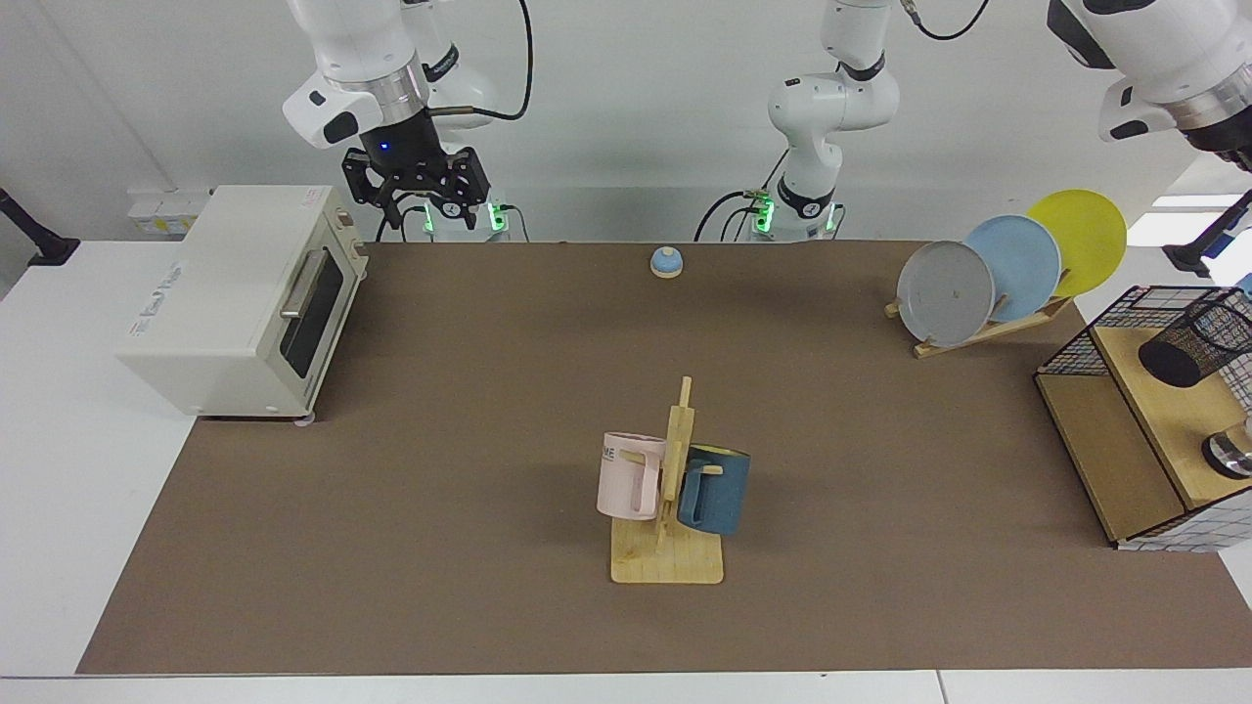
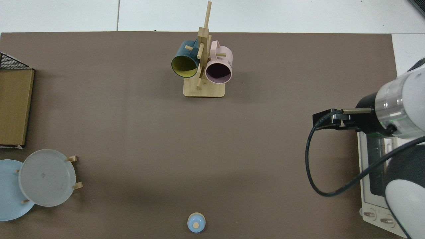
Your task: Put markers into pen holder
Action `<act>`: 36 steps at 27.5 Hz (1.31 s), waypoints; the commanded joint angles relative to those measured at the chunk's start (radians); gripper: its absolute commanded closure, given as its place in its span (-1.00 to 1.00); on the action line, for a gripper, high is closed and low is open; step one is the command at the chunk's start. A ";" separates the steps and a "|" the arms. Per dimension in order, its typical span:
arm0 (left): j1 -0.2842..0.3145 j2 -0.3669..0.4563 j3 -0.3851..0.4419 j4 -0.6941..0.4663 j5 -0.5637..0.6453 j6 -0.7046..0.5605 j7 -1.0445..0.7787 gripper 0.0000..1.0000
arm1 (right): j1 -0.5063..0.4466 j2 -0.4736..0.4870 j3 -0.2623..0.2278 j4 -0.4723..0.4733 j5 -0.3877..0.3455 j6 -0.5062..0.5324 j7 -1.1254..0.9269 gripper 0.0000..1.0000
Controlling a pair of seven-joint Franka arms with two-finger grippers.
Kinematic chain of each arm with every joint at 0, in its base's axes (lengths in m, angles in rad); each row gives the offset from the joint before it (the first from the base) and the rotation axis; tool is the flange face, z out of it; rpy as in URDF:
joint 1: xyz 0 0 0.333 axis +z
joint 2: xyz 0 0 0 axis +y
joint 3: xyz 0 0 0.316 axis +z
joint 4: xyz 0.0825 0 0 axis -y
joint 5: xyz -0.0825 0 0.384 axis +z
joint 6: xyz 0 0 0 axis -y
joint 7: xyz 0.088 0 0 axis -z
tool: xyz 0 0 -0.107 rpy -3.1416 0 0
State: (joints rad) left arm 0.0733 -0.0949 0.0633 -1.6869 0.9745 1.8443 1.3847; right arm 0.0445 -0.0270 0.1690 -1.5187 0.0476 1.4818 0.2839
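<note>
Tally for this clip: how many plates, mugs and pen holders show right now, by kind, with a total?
Plates: 3, grey, blue, yellow
Mugs: 2, pink, dark blue
Pen holder: 1
Total: 6

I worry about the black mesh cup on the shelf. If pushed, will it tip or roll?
Probably light: the cup is open wire mesh, so a small push may shift it. It stands upright on the wooden shelf, so it might tip or slide. The mesh looks stiff, unlikely to fold.
</note>
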 commanded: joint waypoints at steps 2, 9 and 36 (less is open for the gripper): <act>0.071 0.067 -0.005 0.026 0.088 0.075 0.065 1.00 | -0.018 -0.021 0.007 -0.040 0.012 0.052 -0.003 -1.00; 0.120 0.099 -0.003 0.026 0.099 0.125 0.115 1.00 | -0.018 -0.025 0.006 -0.054 -0.008 0.075 -0.005 -1.00; 0.194 0.158 -0.005 0.016 0.035 0.144 0.197 1.00 | -0.037 -0.031 0.007 -0.057 -0.041 0.074 -0.014 -1.00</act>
State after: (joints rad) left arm 0.2427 0.0519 0.0675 -1.6837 1.0498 1.9657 1.5637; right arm 0.0415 -0.0324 0.1665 -1.5505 -0.0038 1.5386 0.2829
